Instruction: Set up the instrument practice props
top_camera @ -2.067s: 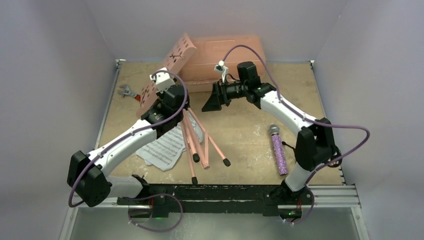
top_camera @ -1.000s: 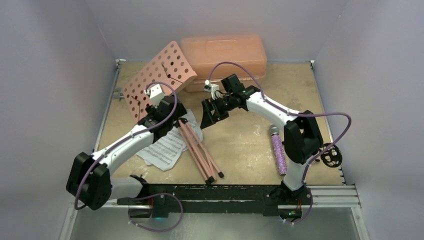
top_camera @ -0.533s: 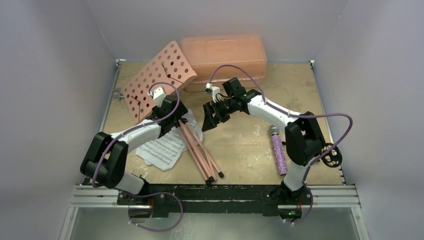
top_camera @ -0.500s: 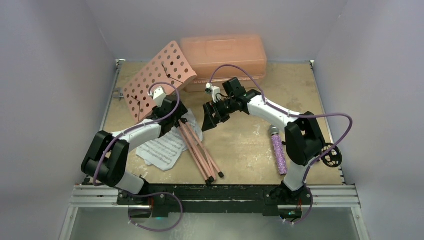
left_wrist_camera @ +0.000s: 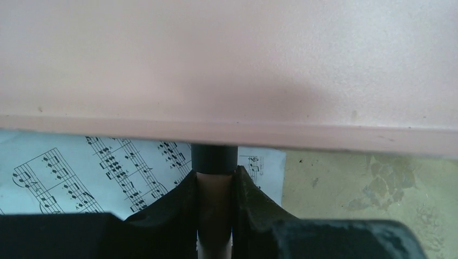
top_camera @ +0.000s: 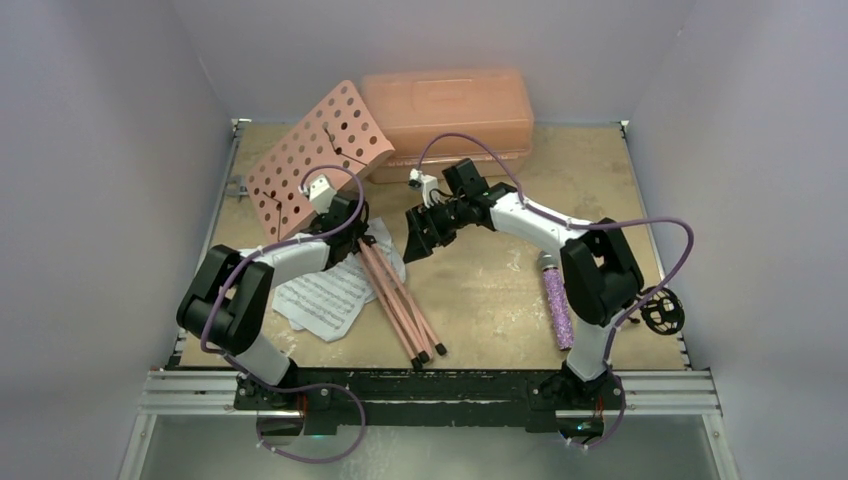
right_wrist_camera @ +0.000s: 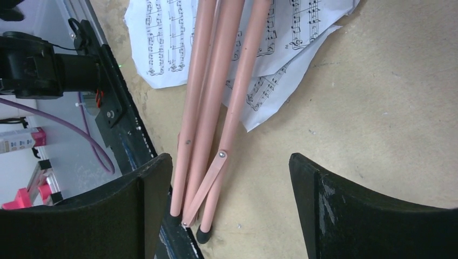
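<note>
- Left end effector [left_wrist_camera: 215,216]: the fingers are pinched narrowly on the post of the pink perforated music stand with folded tripod legs [top_camera: 318,155], just under its black collar. The stand lies tilted on the worktop [top_camera: 480,290], with the panel toward 11 o'clock and the feet toward 6 o'clock.
- White sheet-music pages [top_camera: 325,300]: these lie flat beneath the post and legs, at about 8 o'clock.
- Right end effector [right_wrist_camera: 227,162]: the fingers are spread wide and hold nothing, poised over the bundled legs. The step in hand is probably spreading the tripod. The left grip should keep the post steady while the right takes one leg near its black foot and draws it outward, clear of the paper.
- Purple glittery microphone with grey head [top_camera: 556,305]: it lies untouched at 4 o'clock, well apart from the stand.
</note>
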